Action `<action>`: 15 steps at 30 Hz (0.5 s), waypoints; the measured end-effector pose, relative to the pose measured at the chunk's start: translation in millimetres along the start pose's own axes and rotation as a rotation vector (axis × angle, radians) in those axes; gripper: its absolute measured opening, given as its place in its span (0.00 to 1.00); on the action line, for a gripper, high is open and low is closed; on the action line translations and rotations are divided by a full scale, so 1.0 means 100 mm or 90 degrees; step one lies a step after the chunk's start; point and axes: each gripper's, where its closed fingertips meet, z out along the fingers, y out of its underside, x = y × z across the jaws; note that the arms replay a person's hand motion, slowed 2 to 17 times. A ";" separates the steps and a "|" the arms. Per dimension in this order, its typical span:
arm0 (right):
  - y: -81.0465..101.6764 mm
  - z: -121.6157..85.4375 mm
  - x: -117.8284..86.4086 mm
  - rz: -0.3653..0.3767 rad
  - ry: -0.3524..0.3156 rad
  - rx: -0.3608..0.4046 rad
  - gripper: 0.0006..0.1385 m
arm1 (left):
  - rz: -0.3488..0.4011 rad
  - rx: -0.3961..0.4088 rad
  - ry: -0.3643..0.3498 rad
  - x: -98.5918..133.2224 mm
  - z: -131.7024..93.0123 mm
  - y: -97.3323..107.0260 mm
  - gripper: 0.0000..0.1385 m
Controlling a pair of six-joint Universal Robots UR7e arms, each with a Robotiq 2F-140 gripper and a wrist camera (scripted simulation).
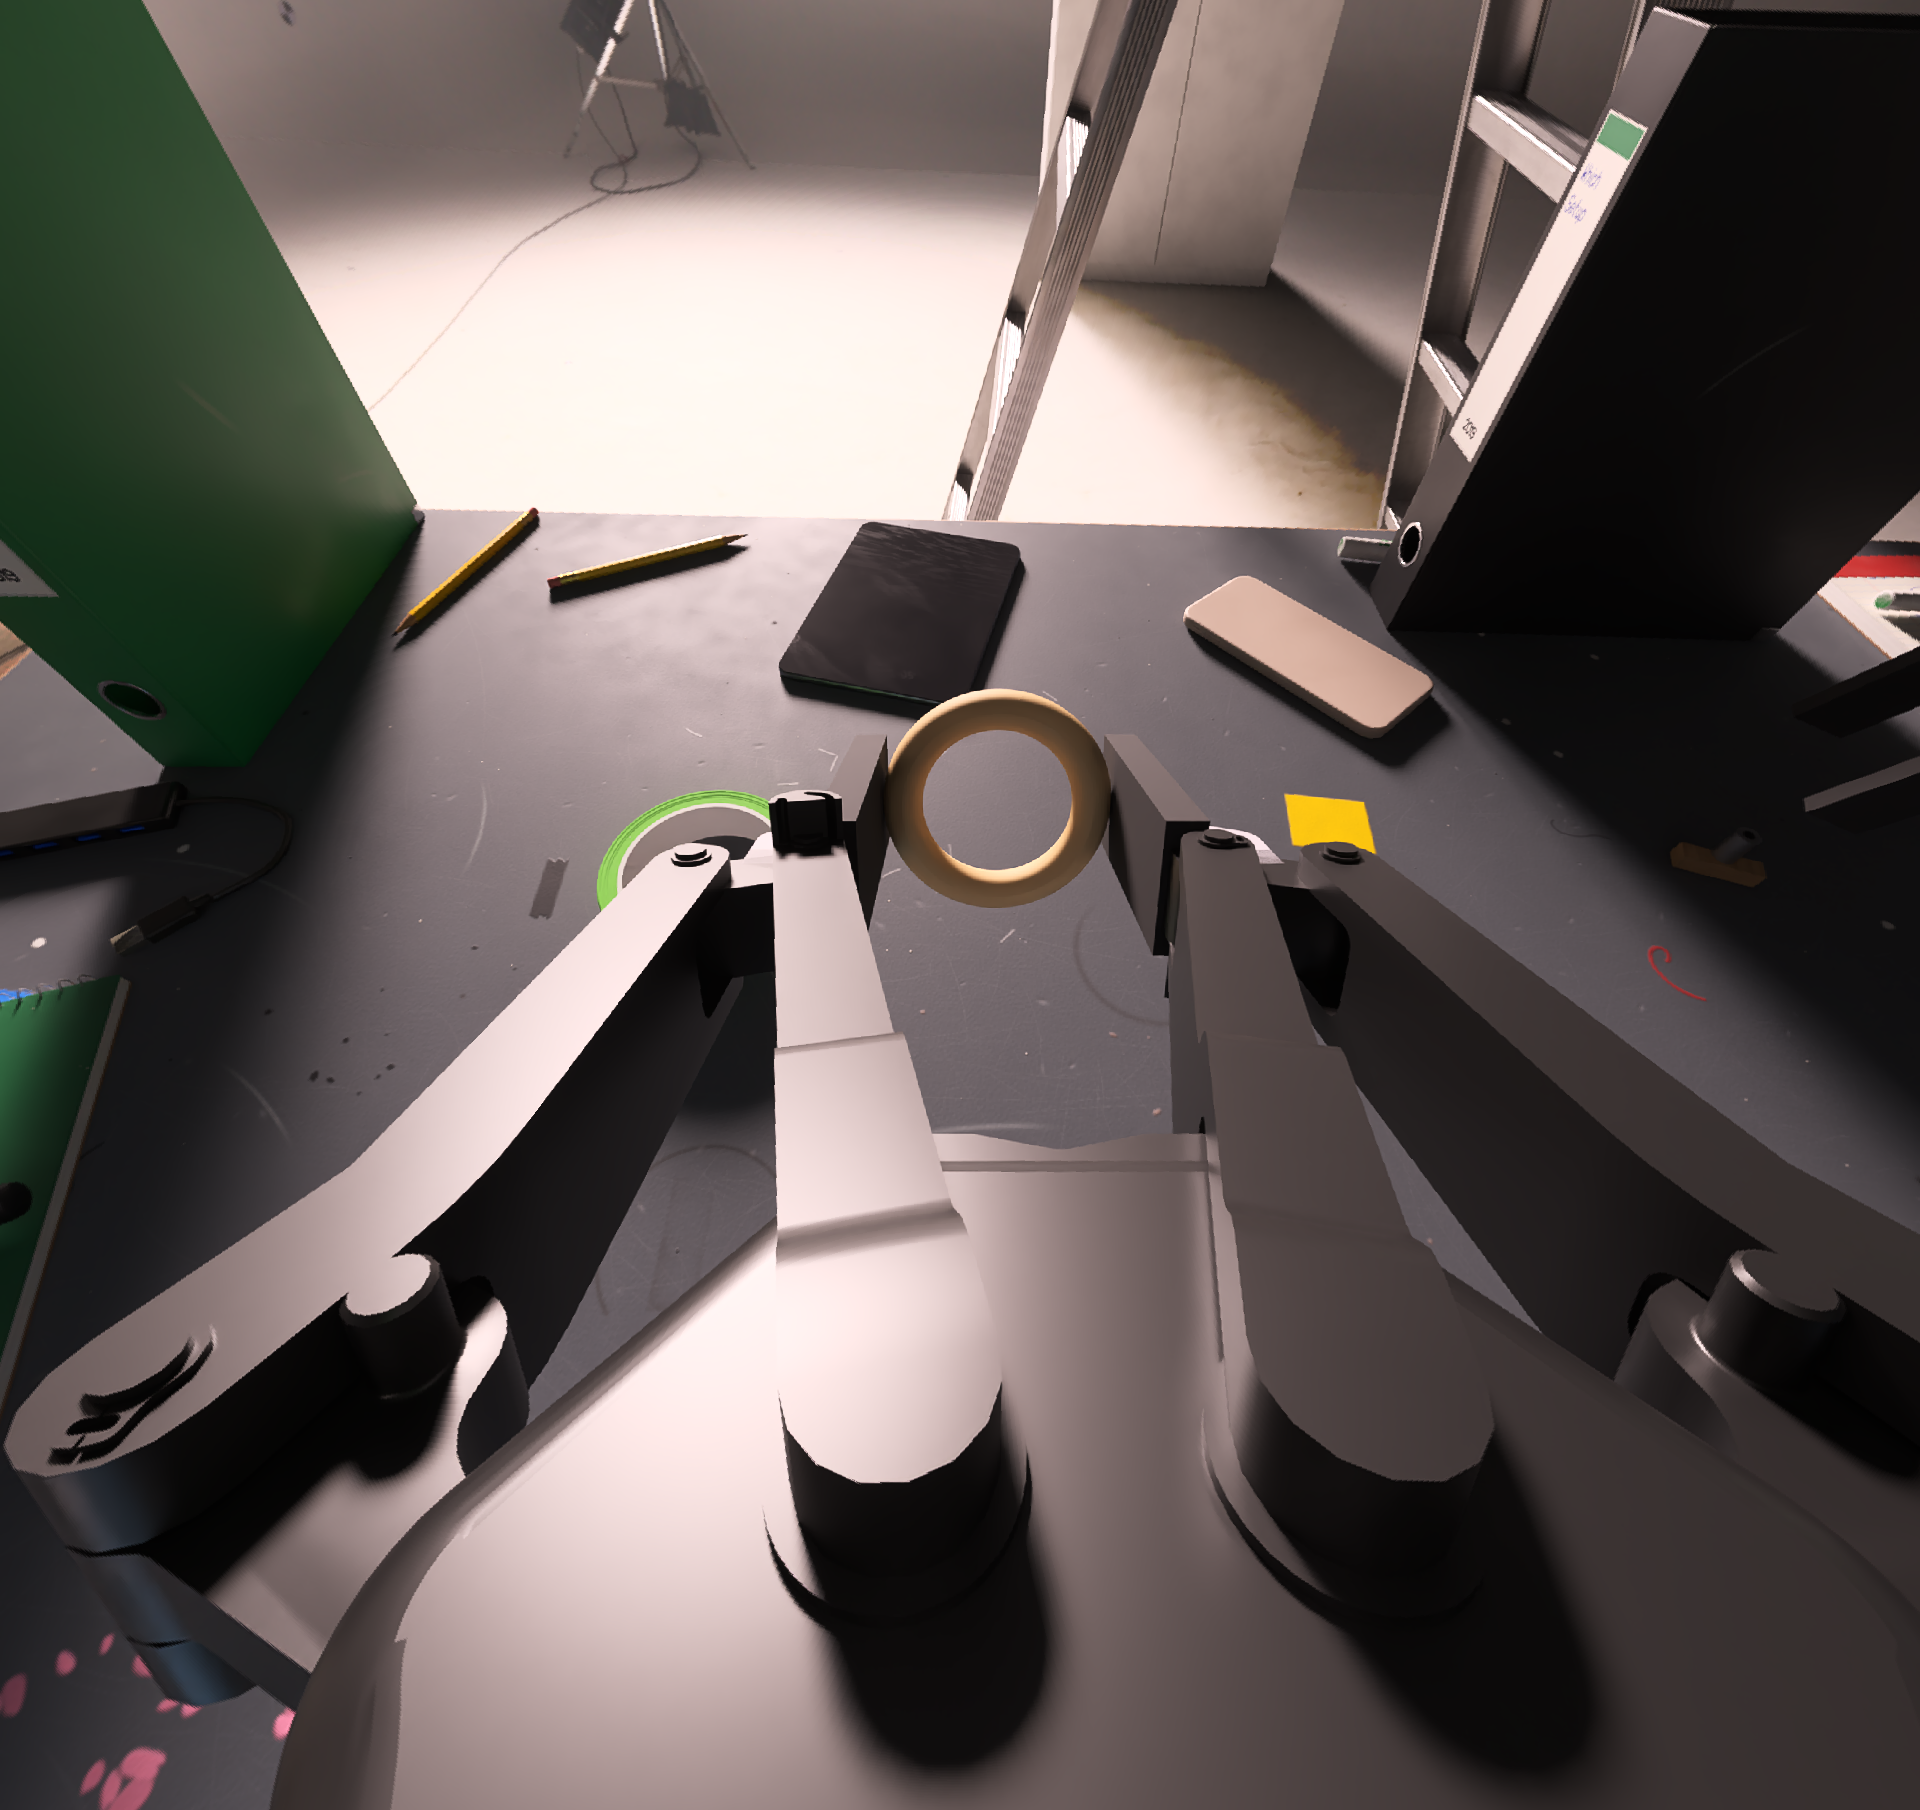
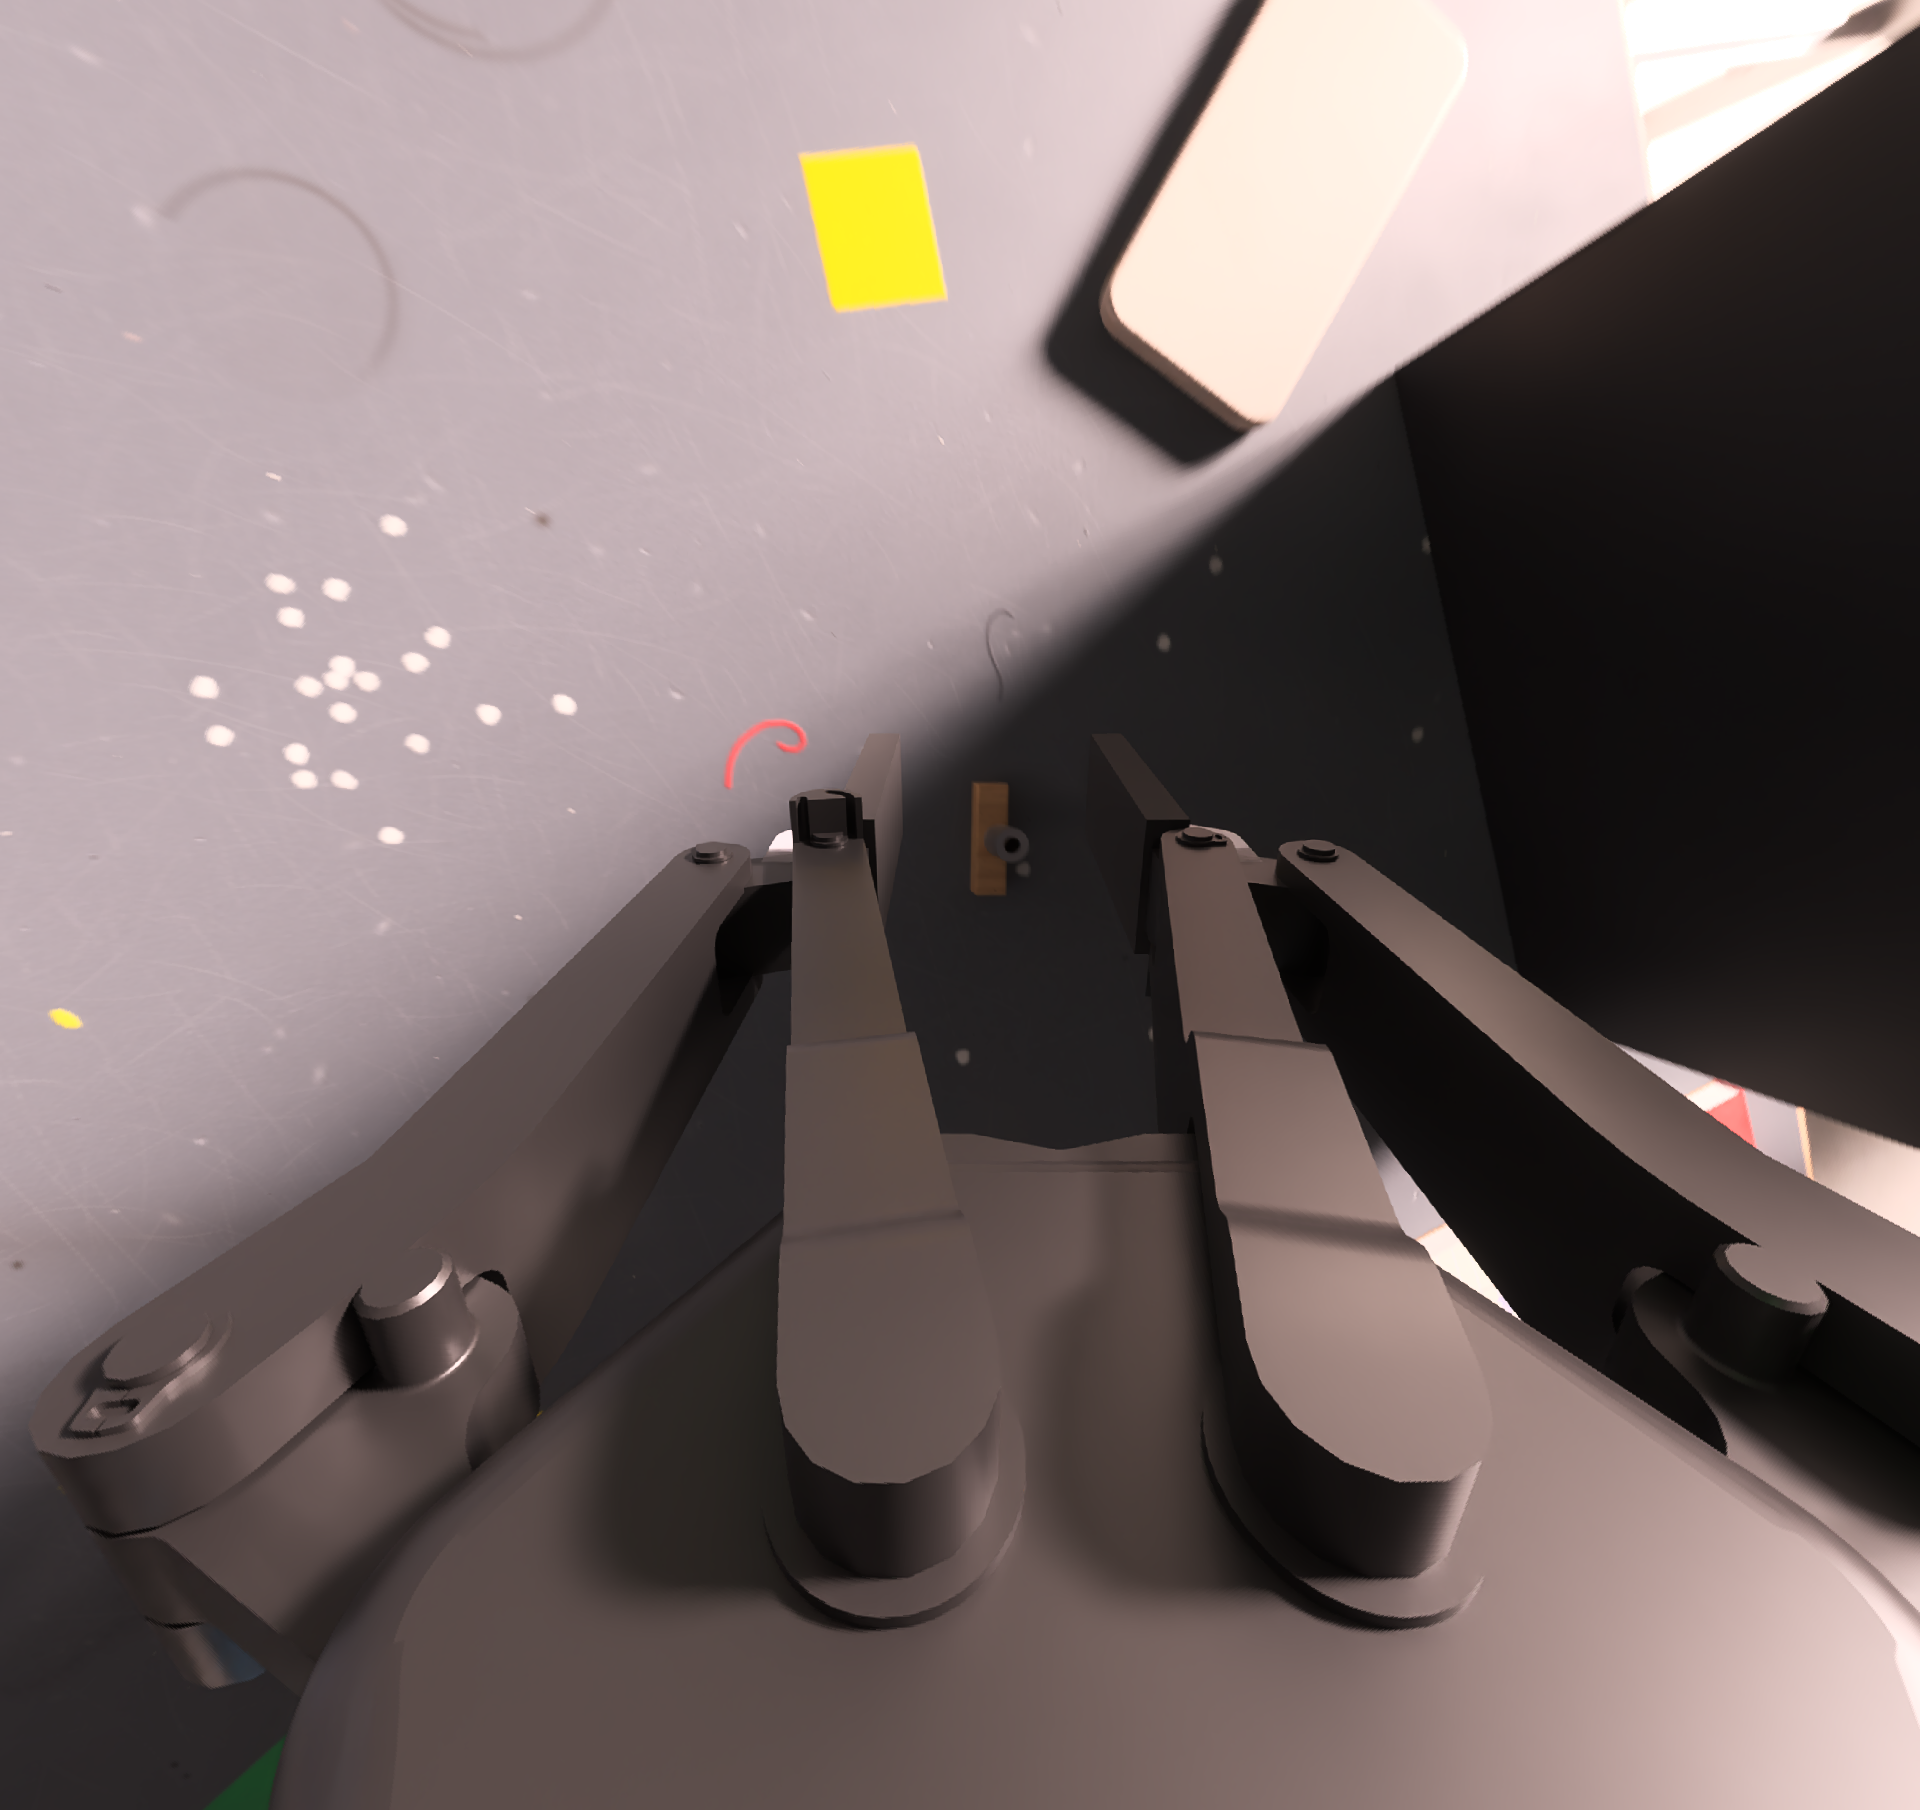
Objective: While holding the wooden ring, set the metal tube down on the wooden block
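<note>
My left gripper [image 1: 995, 804] is shut on the wooden ring [image 1: 1085, 773], which stands upright between the pads above the dark table. The small metal tube [image 1: 1733, 843] rests on the thin wooden block [image 1: 1716, 867] far off to the right on the table. In the right wrist view my right gripper [image 2: 992, 799] is open and empty, high above the table. The wooden block [image 2: 988, 838] lies far below between its fingers, with the metal tube [image 2: 1010, 845] on it, in the shadow of the black binder.
A yellow sticky note [image 1: 1328, 820] [image 2: 871, 228], a beige phone [image 1: 1311, 651] [image 2: 1286, 165], a black tablet [image 1: 902, 612], two pencils [image 1: 646, 560], a green tape roll [image 1: 665, 830], a green binder [image 1: 156, 378] and a black binder [image 1: 1704, 337] [image 2: 1662, 617] are on the table.
</note>
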 end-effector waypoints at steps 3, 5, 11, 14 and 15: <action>-0.17 -0.17 -0.14 -0.031 -0.003 0.047 0.36 | 0.000 0.000 0.000 0.00 0.00 0.00 0.40; -0.29 -0.28 -0.26 -0.057 -0.005 0.079 0.36 | 0.000 0.000 0.000 0.00 0.00 0.00 0.40; -0.59 -0.53 -0.67 -0.141 -0.010 0.145 0.38 | 0.000 0.000 0.000 0.00 0.00 0.00 0.40; -0.70 -0.60 -0.91 -0.186 -0.017 0.164 0.39 | 0.000 0.000 0.000 0.00 0.00 0.00 0.40; -0.74 -0.61 -0.99 -0.200 -0.020 0.170 0.40 | 0.000 0.001 0.000 0.00 0.00 0.00 0.40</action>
